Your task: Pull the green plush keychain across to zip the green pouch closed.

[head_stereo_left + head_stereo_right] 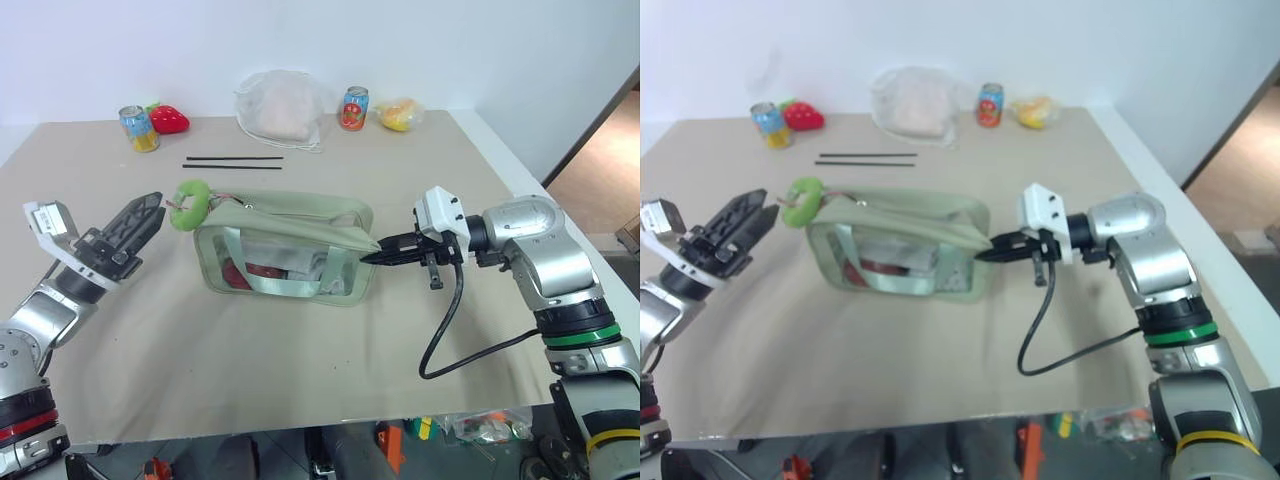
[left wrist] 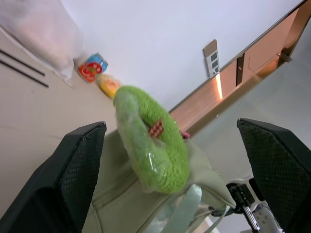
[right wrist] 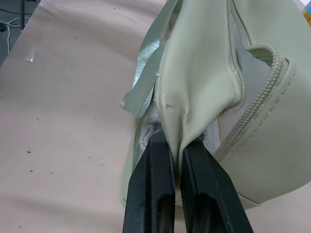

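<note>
Green pouch (image 1: 285, 248) near the middle of the tabletop (image 1: 300, 370), zipper along its top partly undone. Right gripper (image 1: 372, 256) pinched tight on the pouch's fabric at the end toward the table's right edge — pads (image 3: 158, 194) clamped on a fold of it. Green plush keychain (image 1: 190, 204) at the pouch's opposite end, toward the left edge, standing up off the zipper. Left gripper (image 1: 150, 212) spread wide just beside the keychain — fingers (image 2: 73, 174) either side of it, not touching.
</note>
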